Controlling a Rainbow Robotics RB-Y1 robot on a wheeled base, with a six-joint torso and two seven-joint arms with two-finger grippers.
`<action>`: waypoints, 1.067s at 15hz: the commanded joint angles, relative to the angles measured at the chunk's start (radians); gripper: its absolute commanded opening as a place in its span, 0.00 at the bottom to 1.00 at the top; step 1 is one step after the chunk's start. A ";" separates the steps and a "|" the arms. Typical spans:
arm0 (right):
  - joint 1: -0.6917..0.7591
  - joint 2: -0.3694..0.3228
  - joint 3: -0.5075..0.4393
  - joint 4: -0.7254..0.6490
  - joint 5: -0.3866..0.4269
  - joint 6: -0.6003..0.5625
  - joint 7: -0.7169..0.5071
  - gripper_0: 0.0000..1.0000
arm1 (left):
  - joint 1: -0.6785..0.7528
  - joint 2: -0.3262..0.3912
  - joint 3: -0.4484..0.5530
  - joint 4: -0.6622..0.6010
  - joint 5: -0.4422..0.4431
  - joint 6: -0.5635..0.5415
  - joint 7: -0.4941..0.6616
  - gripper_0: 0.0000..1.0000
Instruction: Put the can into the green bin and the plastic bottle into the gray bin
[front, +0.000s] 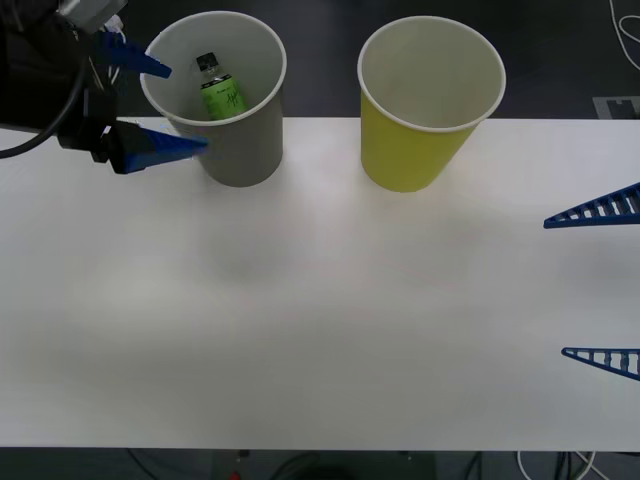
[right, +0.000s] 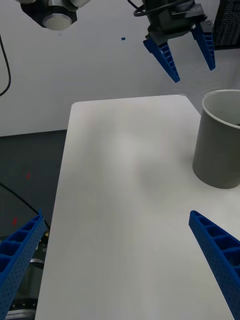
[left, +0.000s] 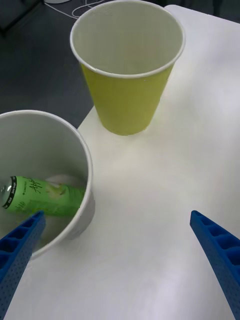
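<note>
trouble is most likely coming from the left gripper (front: 165, 105), which is hanging wide open and empty right beside the rim of the large gray paper cup (front: 245, 150); any sideways swing could be tipping that light cup over. the small bright-green plastic bottle (front: 220, 92) is lying inside it, leaning on the wall, long axis slanting, dark cap pointing up toward the rim. the tapered yellow-green paper cup (front: 415, 150) is standing nearby, showing no can inside. the right gripper (front: 605, 285) is waiting open and empty, well apart.
</note>
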 joint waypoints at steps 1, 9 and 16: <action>0.000 0.000 0.000 0.000 0.000 0.000 0.000 1.00 | 0.096 0.013 0.054 -0.015 0.078 0.036 -0.096 1.00; 0.000 0.000 0.000 0.000 0.000 0.000 0.000 1.00 | 0.343 0.072 0.160 -0.015 0.305 0.088 -0.410 1.00; 0.000 0.000 0.000 0.000 0.000 0.000 0.000 1.00 | 0.519 0.074 0.235 -0.052 0.347 0.090 -0.591 1.00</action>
